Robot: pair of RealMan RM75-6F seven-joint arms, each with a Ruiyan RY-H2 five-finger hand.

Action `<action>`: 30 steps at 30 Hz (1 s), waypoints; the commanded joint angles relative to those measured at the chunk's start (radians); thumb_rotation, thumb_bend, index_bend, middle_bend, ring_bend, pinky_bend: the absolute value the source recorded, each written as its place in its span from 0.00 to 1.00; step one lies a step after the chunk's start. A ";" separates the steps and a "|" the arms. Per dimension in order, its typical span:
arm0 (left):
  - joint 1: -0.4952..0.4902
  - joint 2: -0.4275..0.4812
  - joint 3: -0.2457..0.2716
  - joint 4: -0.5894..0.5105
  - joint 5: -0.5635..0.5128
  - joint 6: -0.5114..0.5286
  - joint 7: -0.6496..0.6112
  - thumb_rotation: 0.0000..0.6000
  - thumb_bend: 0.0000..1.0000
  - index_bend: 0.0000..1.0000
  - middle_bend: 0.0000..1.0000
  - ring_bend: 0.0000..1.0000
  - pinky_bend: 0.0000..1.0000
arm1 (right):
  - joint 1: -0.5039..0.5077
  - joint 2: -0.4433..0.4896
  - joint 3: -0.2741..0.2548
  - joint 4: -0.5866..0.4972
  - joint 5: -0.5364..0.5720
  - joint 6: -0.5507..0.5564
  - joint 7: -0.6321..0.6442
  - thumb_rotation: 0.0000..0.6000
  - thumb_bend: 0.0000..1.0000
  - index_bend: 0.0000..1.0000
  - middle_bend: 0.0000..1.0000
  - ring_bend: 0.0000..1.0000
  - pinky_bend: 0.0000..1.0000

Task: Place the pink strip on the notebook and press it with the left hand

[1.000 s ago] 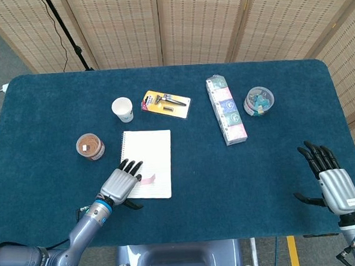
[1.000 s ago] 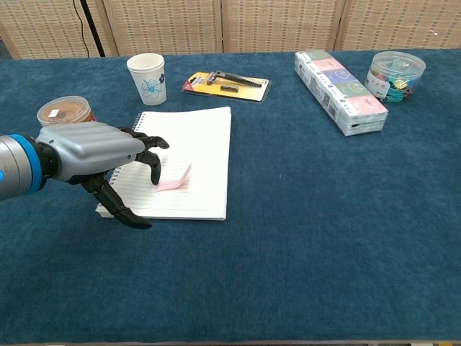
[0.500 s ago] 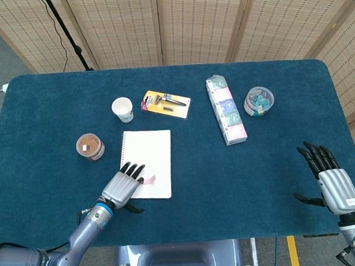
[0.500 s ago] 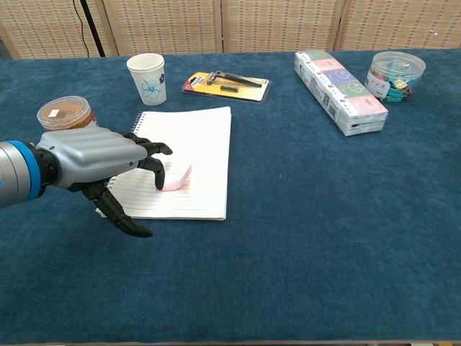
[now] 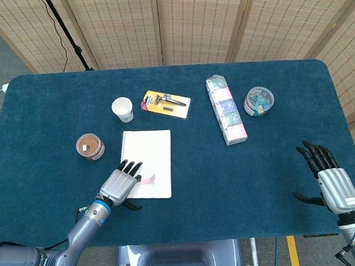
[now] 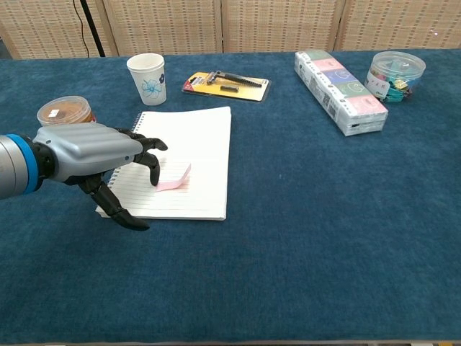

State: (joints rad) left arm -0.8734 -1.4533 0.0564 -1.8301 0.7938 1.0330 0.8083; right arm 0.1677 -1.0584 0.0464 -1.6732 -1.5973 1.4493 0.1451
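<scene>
Left hand (image 6: 97, 153) and right hand (image 5: 332, 182): silver-grey ribbed backs, black fingers, blue wrist rings, grey rounded forearms.

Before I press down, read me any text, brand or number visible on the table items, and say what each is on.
No text can be read in either view.
Razor blister pack: yellow card print too small.
Long wrapped pack: coloured panels, print blurred.
Paper cup: blue flower design only, no words.
Notebook: ruled lines, no writing.
Brown-lidded jar and clip tub: no legible label.
</scene>
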 commanded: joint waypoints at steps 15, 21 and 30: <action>0.008 0.060 0.007 -0.078 0.066 -0.008 -0.047 0.44 0.00 0.31 0.00 0.00 0.00 | -0.002 0.001 -0.002 -0.004 -0.006 0.004 -0.002 1.00 0.00 0.00 0.00 0.00 0.00; 0.050 0.161 -0.004 -0.141 0.161 0.050 -0.123 0.42 0.00 0.19 0.00 0.00 0.00 | -0.003 0.000 -0.002 -0.002 -0.010 0.008 -0.004 1.00 0.00 0.00 0.00 0.00 0.00; 0.210 0.344 0.048 -0.176 0.429 0.237 -0.278 0.50 0.00 0.00 0.00 0.00 0.00 | -0.018 -0.034 0.016 0.013 -0.016 0.064 -0.055 1.00 0.00 0.00 0.00 0.00 0.00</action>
State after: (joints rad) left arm -0.7181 -1.1482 0.0825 -2.0046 1.1560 1.2177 0.5851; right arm 0.1524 -1.0886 0.0598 -1.6623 -1.6117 1.5093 0.0934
